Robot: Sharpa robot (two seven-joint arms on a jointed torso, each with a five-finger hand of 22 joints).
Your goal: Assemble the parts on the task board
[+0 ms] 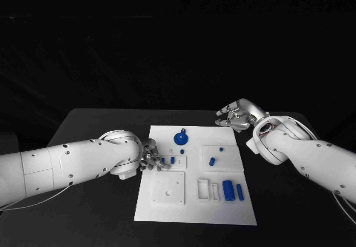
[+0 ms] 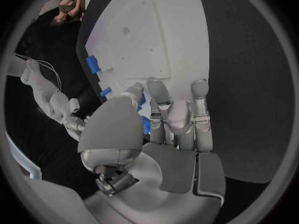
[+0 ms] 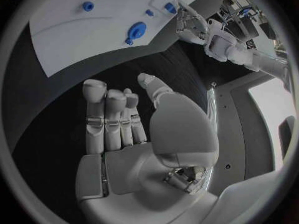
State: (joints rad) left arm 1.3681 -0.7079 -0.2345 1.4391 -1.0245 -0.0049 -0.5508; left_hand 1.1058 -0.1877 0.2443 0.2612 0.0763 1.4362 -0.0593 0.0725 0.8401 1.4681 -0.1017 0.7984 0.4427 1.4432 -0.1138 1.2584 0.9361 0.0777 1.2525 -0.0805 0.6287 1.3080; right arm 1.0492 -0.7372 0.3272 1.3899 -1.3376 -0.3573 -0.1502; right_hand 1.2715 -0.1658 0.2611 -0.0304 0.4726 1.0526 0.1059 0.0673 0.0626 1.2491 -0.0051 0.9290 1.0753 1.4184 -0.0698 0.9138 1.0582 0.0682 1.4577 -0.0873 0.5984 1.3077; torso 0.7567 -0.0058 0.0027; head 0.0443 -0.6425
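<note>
**Left robot hand at the board's edge, right robot hand held off it**

Head view: a white task board (image 1: 196,203) lies on a black surface (image 1: 96,123). The left robot hand (image 1: 150,158) hovers at the board's left edge, beside small blue parts (image 1: 172,160). A round blue part (image 1: 180,138) sits near the board's far end; two blue cylinders (image 1: 228,190) stand near its right side. The right robot hand (image 1: 236,116) hovers beyond the board's far right corner.

Left wrist view: the left robot hand's fingers (image 2: 161,97) are above the board, a blue piece (image 2: 144,125) between thumb and fingers; whether it is gripped is unclear.

Right wrist view: the right robot hand (image 3: 127,129) is empty, fingers apart.
</note>
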